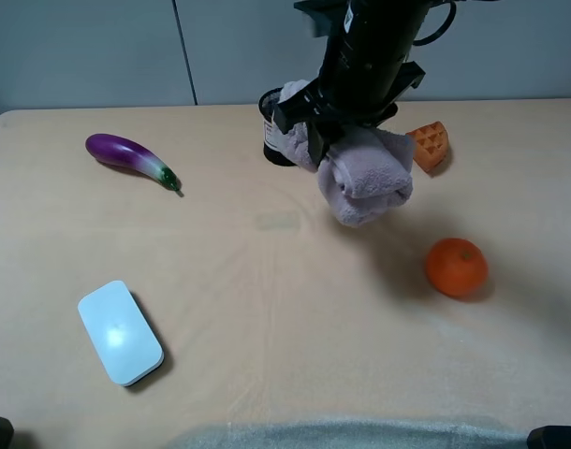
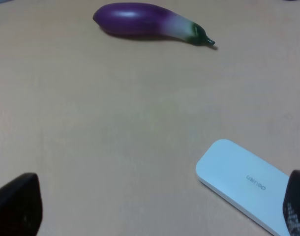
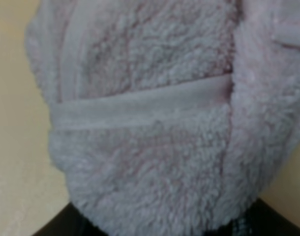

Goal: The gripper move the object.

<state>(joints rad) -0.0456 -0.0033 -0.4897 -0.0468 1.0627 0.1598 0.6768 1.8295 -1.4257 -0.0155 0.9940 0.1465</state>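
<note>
The mauve-pink folded towel hangs off the table from my right gripper, which is shut on its upper part at the back centre-right. The black arm covers the top of the towel. In the right wrist view the fluffy towel fills the picture, with a smooth band across it. The gripper's fingers do not show clearly there. My left gripper is open and empty, well above the table near a white device, with one dark fingertip at each side of the left wrist view.
A glossy purple eggplant lies at the back left, also in the left wrist view. A white flat device lies front left. An orange fruit, an orange waffle-shaped piece and a black-and-white object surround the held towel.
</note>
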